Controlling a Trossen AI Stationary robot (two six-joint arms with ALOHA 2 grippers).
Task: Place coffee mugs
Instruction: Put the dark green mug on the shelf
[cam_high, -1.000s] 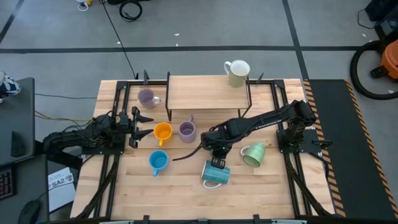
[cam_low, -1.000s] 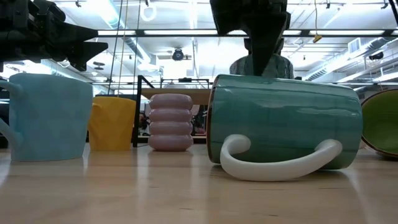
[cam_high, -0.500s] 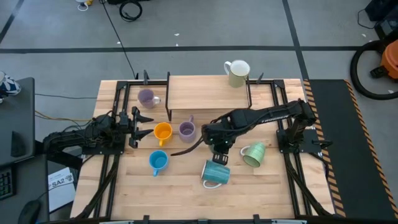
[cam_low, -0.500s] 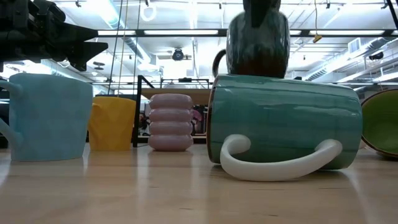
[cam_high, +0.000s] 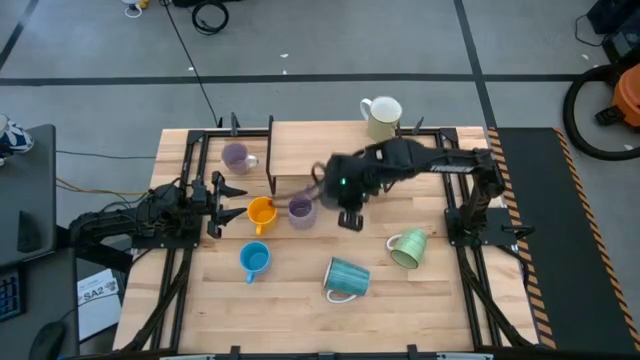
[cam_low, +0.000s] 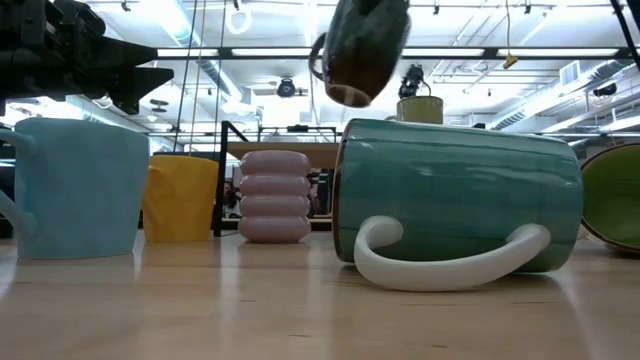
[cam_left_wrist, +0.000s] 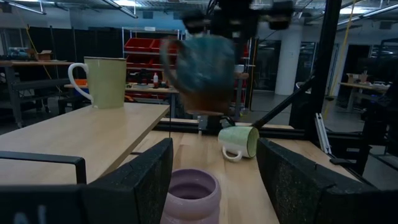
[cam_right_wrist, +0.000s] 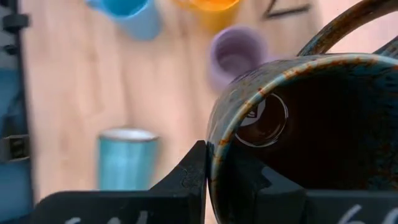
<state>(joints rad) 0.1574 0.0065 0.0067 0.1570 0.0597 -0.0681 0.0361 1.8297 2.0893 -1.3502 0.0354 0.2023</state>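
The right gripper (cam_high: 345, 190), clamped on the rim of the dark brown mug (cam_low: 358, 52), now carries it high over the middle of the table (cam_high: 300, 300), just off the front edge of the raised wooden shelf (cam_high: 330, 150). A second ago that gripper sat low beside the teal mug (cam_high: 346, 277); since then the arm has swung up and toward the table's far edge, and the brown mug hangs tilted in the air, clear of every other mug. Judging by that path, the shelf is the likely drop point, where the cream mug (cam_high: 382, 117) already stands upright near the far right corner.

Below and just beside the carried mug stands a ribbed lavender mug (cam_high: 300, 209), with the orange mug (cam_high: 261, 212) a small gap to its left. The blue mug (cam_high: 254, 260) stands nearer the front edge. The teal mug lies on its side, handle down in the low view, unmoved, and the pale green mug (cam_high: 406, 248) lies tipped toward the right edge. A second lavender mug (cam_high: 236, 156) stands left of the shelf.

The left gripper (cam_high: 232, 200) waits at the left edge, fingers spread and empty.
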